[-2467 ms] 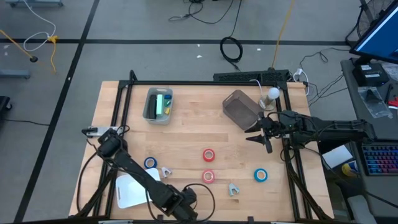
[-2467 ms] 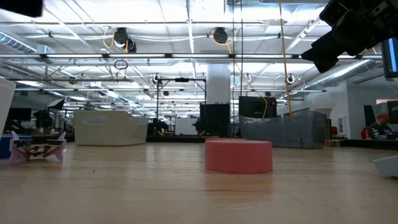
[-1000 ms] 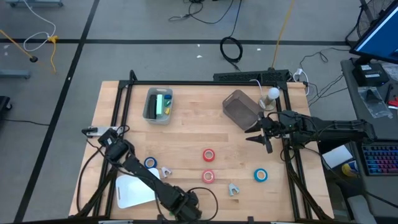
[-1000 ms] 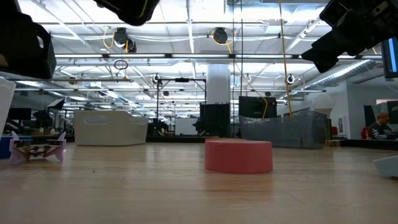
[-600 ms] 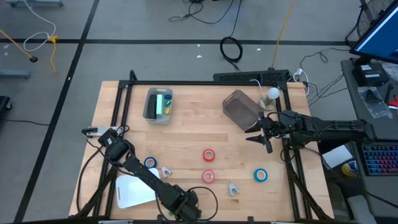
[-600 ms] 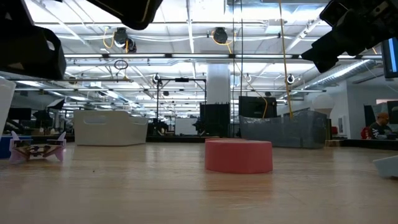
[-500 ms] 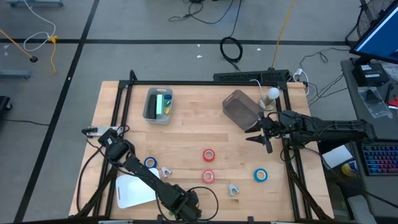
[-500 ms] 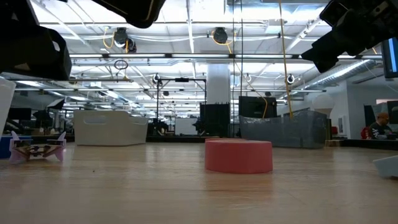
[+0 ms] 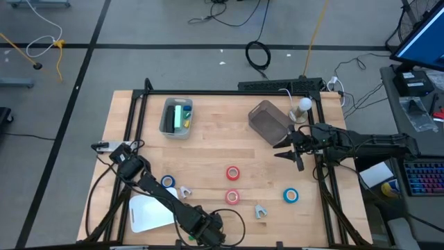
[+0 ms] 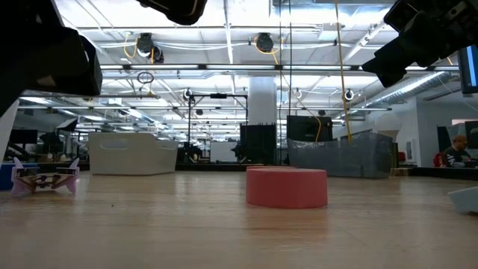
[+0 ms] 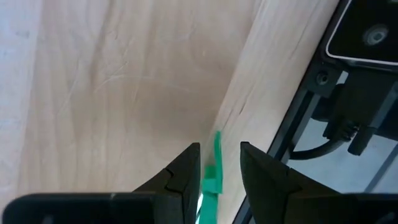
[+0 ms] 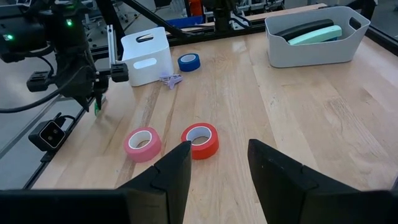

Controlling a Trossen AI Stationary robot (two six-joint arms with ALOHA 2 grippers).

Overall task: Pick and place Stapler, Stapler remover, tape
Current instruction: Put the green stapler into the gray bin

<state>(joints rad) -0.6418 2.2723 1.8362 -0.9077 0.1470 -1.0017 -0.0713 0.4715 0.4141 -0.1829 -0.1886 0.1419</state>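
**Left gripper** [image 11: 219, 147]
- Positioned over the near edge of the table [image 9: 208, 149], at the wooden lip beside the black frame rail [image 11: 298, 143].
- State: part open.
- Thin green strip [image 11: 213, 177] at the tip; cannot tell whether clamped, or what it is.
- White bin [image 9: 149, 212] just beside the gripper, on the side of the left arm's base.
- Nearest blue tape [image 9: 168, 182] beyond the white bin, farther in on the table.
- Pale staple remover [image 9: 184, 192] just beside that roll.
- Second staple remover [image 9: 260, 211] near the gripper on the other side, apart from it.

**Right gripper** [image 12: 219, 144]
- Raised above the right side of the table.
- Fingers [image 12: 174, 171] spread apart, nothing between them: open and empty.
- Two red tape rolls ahead of the fingers: the brighter one [image 12: 200, 140] nearer, the paler one [image 12: 142, 144] beyond it toward the table's near edge, close together but not touching.
- Second blue tape [image 9: 291, 196] near this gripper toward the near edge, lying flat.
- Dark clear bin [image 9: 269, 122] just beside the gripper, toward the far edge.
- Grey bin [image 9: 176, 118] well apart, across the table near the far edge.
- Stapler [image 12: 314, 34], pale green with a dark part, lying inside the grey bin.
- All four rolls flat on the wood, none in a bin.
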